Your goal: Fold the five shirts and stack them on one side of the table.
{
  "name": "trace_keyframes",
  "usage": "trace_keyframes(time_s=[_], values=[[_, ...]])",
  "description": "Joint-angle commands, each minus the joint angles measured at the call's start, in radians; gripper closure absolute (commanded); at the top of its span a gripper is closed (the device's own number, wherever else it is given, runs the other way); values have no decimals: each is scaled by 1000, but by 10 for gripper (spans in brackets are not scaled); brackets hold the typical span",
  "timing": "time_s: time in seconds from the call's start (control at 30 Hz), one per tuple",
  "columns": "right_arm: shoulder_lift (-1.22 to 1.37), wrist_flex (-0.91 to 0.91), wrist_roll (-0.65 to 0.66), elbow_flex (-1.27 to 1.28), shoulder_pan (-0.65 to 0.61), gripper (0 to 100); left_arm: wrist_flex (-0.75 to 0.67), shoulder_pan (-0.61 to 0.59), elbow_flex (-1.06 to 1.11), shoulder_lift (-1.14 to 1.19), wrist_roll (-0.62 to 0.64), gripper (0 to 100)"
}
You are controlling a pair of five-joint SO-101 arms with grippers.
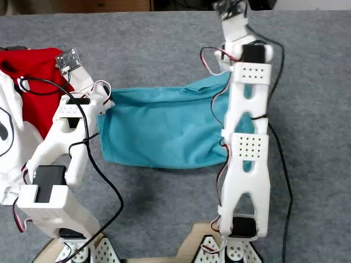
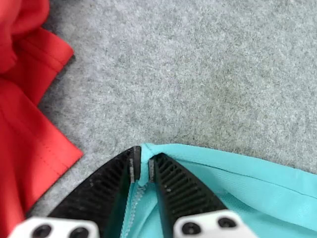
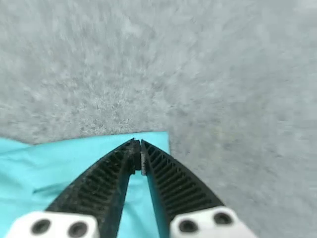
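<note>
Spanning left pincer [image 2: 141, 162] to right pincer [image 3: 138, 151], the teal shirt [image 1: 164, 129] lies crosswise.

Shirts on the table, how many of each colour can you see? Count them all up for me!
teal shirt: 1
red shirt: 1
white shirt, with a dark print: 1
Total: 3 shirts
</note>
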Motion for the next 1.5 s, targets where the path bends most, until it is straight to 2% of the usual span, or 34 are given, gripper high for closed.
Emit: trace_keyframes(time_s=[0.0, 0.07, 0.13, 0.23, 0.53, 0.77, 1.13, 1.3, 1.47], values=[[-197, 126, -17, -61, 38, 994, 71, -2, -87, -85, -26, 981], [-292, 147, -17, -61, 41, 994, 206, -17, -146, -196, -55, 981], [-348, 130, -17, -58, 41, 994, 229, -11, -137, -257, -63, 981], [-325, 115, -17, -54, 51, 992, 158, -3, -87, -271, -61, 981], [-79, 279, -18, 84, 65, 990, -18, 6, 80, -268, -54, 981], [-81, 276, -17, 360, 87, 992, -78, 32, 147, -268, -58, 981], [-170, 276, 43, 928, 151, 993, -71, 28, 158, -268, -60, 981], [-282, 270, 107, 1181, 214, 993, -71, 26, 158, -268, -60, 981], [-510, 241, 181, 1454, 300, 994, -71, 31, 158, -268, -60, 981]])
